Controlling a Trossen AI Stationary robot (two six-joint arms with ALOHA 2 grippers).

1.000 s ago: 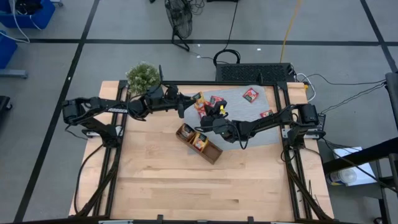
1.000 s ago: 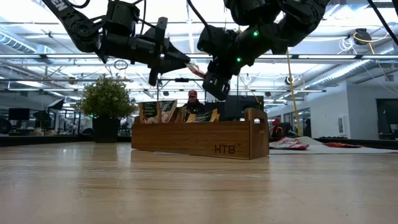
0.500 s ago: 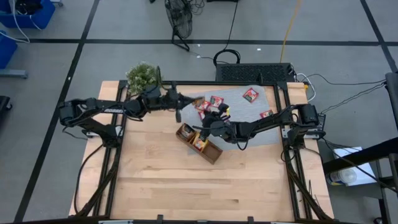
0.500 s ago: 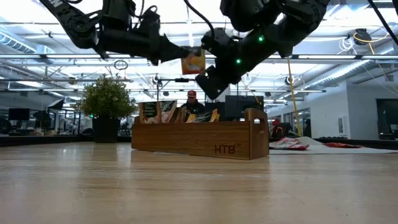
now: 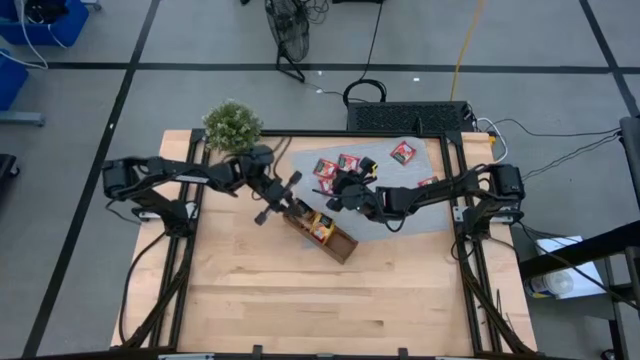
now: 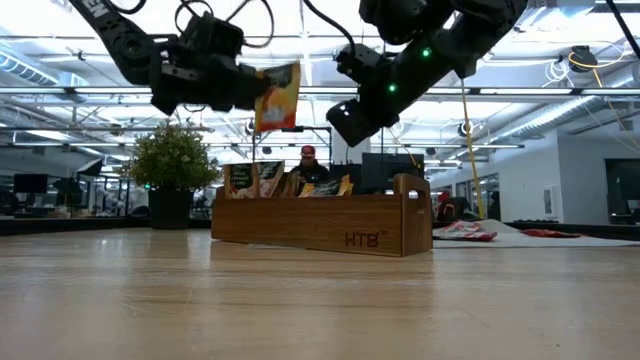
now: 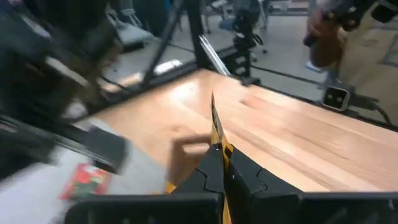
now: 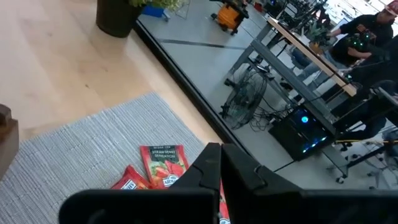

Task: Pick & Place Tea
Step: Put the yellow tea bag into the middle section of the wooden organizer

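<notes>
One wooden tray (image 6: 320,222) is sitting on the desk (image 6: 320,300) at mid-frame of the low view, sachets standing in it. Above its left end the left claw (image 6: 258,95) is pinching an orange tea sachet (image 6: 277,97) by one edge, fingers tight on the foil. At upper centre the right claw (image 6: 345,122) is hanging closed and empty. Farther back, red sachets (image 5: 338,165) are lying on the grey mat (image 5: 400,170), near a potted plant (image 5: 232,123).
</notes>
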